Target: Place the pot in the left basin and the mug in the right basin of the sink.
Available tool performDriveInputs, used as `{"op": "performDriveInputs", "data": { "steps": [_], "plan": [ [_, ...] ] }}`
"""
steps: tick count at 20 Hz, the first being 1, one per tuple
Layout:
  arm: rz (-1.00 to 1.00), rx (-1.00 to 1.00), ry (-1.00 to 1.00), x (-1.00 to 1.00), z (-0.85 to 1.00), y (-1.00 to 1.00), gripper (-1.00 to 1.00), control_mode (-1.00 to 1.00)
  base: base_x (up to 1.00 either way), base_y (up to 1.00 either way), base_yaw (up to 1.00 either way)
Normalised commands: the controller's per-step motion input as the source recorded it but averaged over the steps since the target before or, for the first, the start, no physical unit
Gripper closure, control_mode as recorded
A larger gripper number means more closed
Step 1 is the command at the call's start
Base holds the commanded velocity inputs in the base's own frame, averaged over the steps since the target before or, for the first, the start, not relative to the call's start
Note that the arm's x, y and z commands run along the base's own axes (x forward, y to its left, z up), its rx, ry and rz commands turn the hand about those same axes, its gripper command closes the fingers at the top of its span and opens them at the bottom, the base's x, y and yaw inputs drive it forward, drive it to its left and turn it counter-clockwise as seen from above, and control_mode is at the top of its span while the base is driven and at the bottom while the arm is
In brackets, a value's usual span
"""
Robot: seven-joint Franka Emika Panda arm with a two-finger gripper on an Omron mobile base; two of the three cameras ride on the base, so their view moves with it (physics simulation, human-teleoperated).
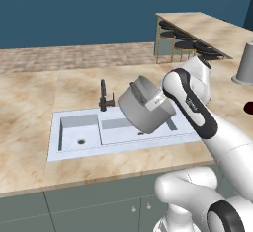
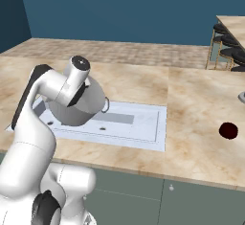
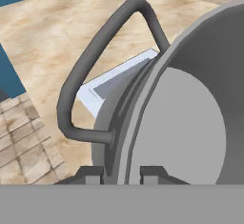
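The large grey pot (image 1: 143, 112) hangs tilted in the air above the white sink (image 1: 53, 149), with my gripper (image 1: 146, 94) shut on its rim. In the hand view my gripper (image 3: 122, 174) straddles the pot's rim (image 3: 143, 104) beside one loop handle (image 3: 95, 51). From the right, the pot (image 2: 79, 110) hovers over the sink's left part below my gripper (image 2: 85, 95). The small left basin (image 1: 79, 131) and the wider right basin (image 1: 121, 127) both lie empty. The maroon mug (image 2: 228, 130) stands on the counter right of the sink.
A slim black faucet (image 1: 103, 97) rises behind the sink. A tall grey cylinder (image 1: 245, 64) stands at the far right of the counter. Bar stools (image 1: 184, 42) line a raised counter beyond. Beige marble counter (image 2: 196, 99) spreads between sink and mug.
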Motion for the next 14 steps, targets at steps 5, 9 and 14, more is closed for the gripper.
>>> {"op": "performDriveInputs", "data": {
  "steps": [5, 9, 14],
  "plan": [
    [0.0, 0.06, 0.08, 0.02, -0.24, 0.93, 1.0, -1.0, 0.0, 0.0, 0.0],
    [0.0, 0.02, 0.08, 0.1, -0.23, 0.87, 1.0, -1.0, 0.0, 0.0, 0.0],
    [0.0, 0.03, 0.12, 0.22, -0.35, 0.78, 1.0, -1.0, 0.0, 0.0, 0.0]
  ]
}}
